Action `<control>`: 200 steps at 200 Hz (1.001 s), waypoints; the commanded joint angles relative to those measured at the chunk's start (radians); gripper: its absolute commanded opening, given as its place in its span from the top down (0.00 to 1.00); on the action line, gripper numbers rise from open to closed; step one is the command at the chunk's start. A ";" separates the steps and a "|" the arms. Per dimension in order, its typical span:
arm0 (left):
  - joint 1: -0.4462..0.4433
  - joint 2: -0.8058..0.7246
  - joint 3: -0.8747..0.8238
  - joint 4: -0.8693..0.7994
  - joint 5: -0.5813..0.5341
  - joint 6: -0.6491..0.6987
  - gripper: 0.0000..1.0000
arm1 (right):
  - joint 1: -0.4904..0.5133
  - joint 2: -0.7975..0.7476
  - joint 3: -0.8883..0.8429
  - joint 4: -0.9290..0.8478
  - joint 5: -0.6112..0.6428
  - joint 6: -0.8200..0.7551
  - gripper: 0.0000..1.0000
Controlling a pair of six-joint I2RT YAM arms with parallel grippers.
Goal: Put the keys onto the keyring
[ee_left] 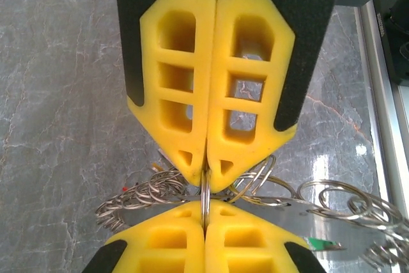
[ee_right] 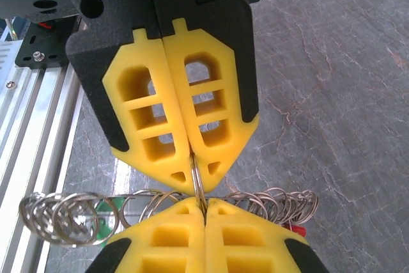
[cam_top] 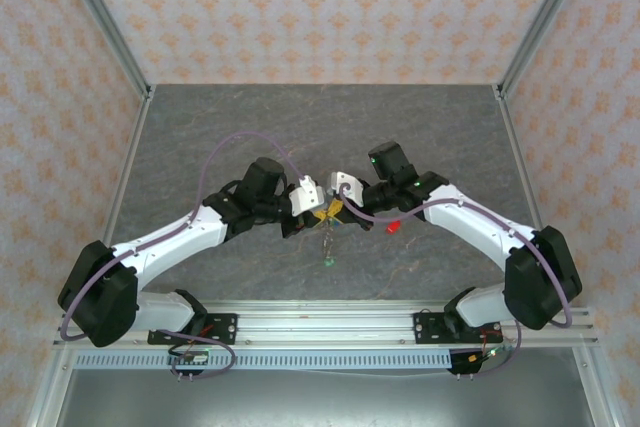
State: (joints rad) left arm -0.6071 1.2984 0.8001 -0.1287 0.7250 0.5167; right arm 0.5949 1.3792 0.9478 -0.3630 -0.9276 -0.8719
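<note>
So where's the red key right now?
In the top view, the red key sits just right of the right gripper, beside that arm.

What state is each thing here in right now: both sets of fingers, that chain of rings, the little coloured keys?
Left fingers: shut on one ring of the keyring.
Right fingers: shut on the same ring, tip to tip with the left.
Keyring: pinched mid-chain, rings trailing both ways.
Green key: by one end of the rings; threaded or not, cannot tell.
Red key: by the other end; cannot tell either.
</note>
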 commanded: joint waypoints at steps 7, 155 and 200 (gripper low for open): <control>-0.001 -0.020 -0.016 0.122 0.025 -0.059 1.00 | -0.011 -0.039 -0.050 0.130 -0.111 0.057 0.91; 0.009 -0.070 -0.114 0.359 0.082 -0.205 1.00 | -0.078 -0.009 -0.244 0.597 -0.211 0.316 1.00; 0.007 -0.079 -0.061 0.139 0.008 -0.077 0.83 | -0.065 -0.034 -0.140 0.318 -0.188 0.163 1.00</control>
State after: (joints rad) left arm -0.5892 1.2518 0.6785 0.1005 0.7509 0.3523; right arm 0.5186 1.3678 0.7296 0.0910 -1.1206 -0.6064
